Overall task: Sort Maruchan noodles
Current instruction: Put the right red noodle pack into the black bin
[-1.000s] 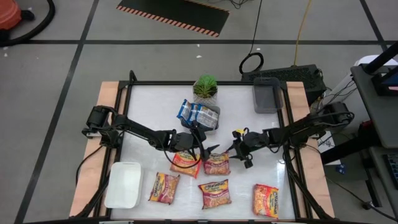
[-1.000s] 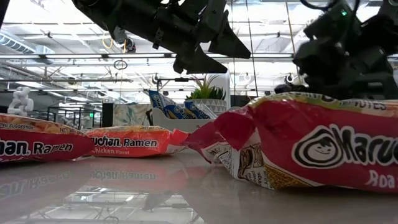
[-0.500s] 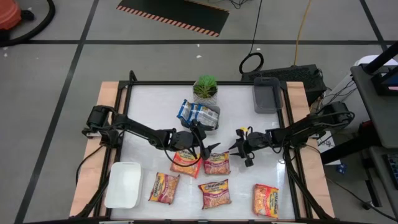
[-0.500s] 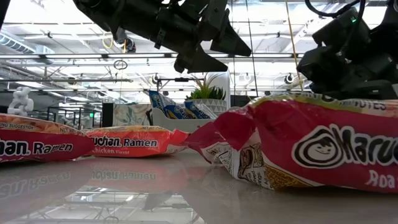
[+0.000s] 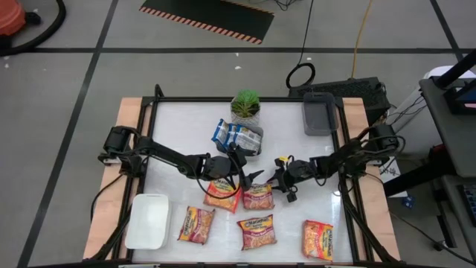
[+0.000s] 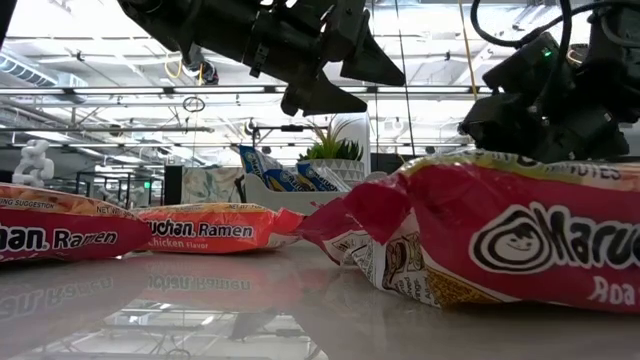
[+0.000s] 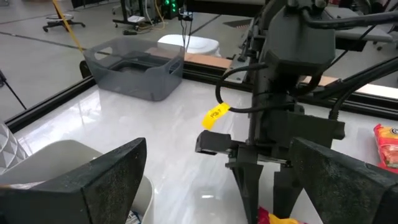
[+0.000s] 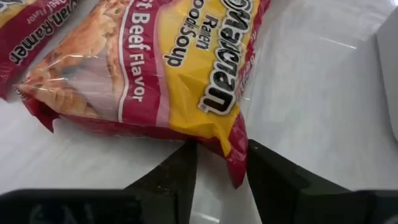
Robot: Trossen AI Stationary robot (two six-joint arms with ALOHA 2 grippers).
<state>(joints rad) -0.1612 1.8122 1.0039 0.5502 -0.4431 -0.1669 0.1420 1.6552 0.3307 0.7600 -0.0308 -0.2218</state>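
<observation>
A pink-red and yellow Maruchan packet [image 5: 259,196] lies flat at the table's middle, beside an orange-red one [image 5: 222,193]. My right gripper [image 5: 274,182] slants down at the pink-red packet's far right corner [image 8: 233,158]. It is open by a narrow gap, with one finger on each side of that corner's seam. My left gripper [image 5: 251,177] hovers wide open well above the table, over the gap between the two packets, and holds nothing. Blue-white packets [image 5: 236,135] stand in a grey tray in front of the plant. My right gripper stands astride the pink-red packet's corner seam [image 8: 236,173], coming down at a slant from the table's right. One finger [image 8: 273,177] lies right beside the seam; whether it touches, I cannot tell. The packet lies flat on the table.
Three more packets [image 5: 195,223] [image 5: 256,231] [image 5: 317,238] lie along the near edge. A white tray [image 5: 147,219] sits at the near left, a grey tray [image 5: 318,115] at the far right, and a potted plant [image 5: 245,106] at the far middle.
My right gripper has sunk toward the table and edged left onto the pink-red packet's corner, tipping further down. The packets lie where they were.
</observation>
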